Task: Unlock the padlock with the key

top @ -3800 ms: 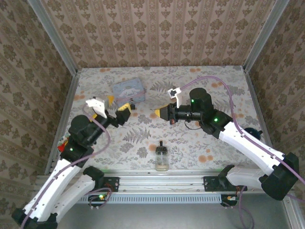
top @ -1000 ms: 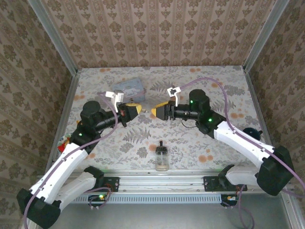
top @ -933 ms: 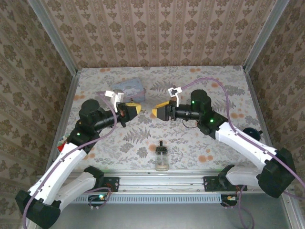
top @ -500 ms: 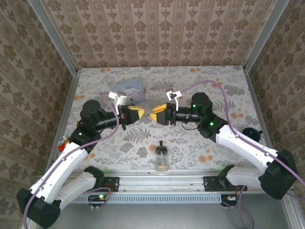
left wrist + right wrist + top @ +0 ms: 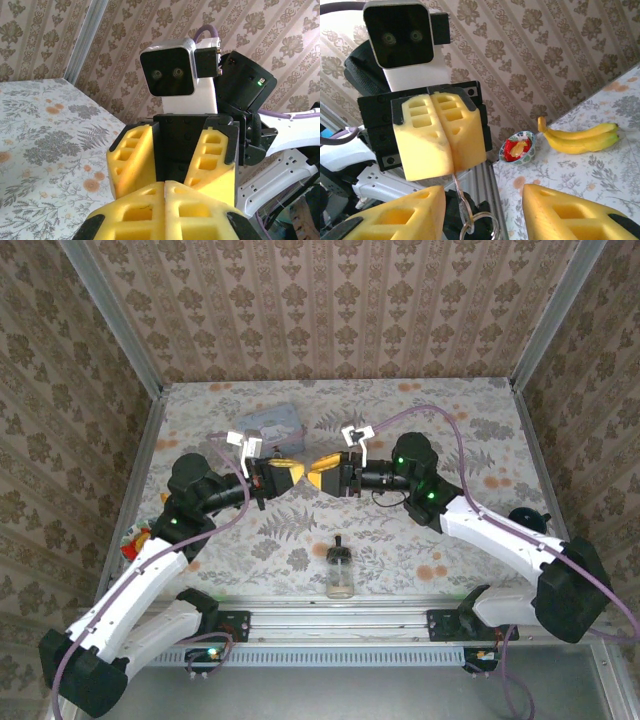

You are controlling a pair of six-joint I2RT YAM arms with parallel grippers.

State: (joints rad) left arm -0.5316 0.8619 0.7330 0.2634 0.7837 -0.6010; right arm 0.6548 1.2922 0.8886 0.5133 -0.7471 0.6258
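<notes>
Grippers brought tip to tip above the flower-patterned table [image 5: 400, 540], small metal piece between them.
Left gripper [image 5: 285, 472] clamped on a thin silver metal key [image 5: 464, 205], apparently, its wire ring dangling. Right gripper [image 5: 322, 476], part-spread and empty, has moved in slightly to straddle it; transfer probably next. Tiny dark brassy padlock not discernible, possibly buried between the yellow foam pads [image 5: 425, 135].

Top of thin metal piece [image 5: 461, 200] hidden inside left end effector [image 5: 445, 137], ring [image 5: 479, 223] cut by bottom edge

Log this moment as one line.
left gripper: shut on key ring, ring dangling below | right gripper: open, pointed at key ring | stage: key ring not yet passed
</notes>
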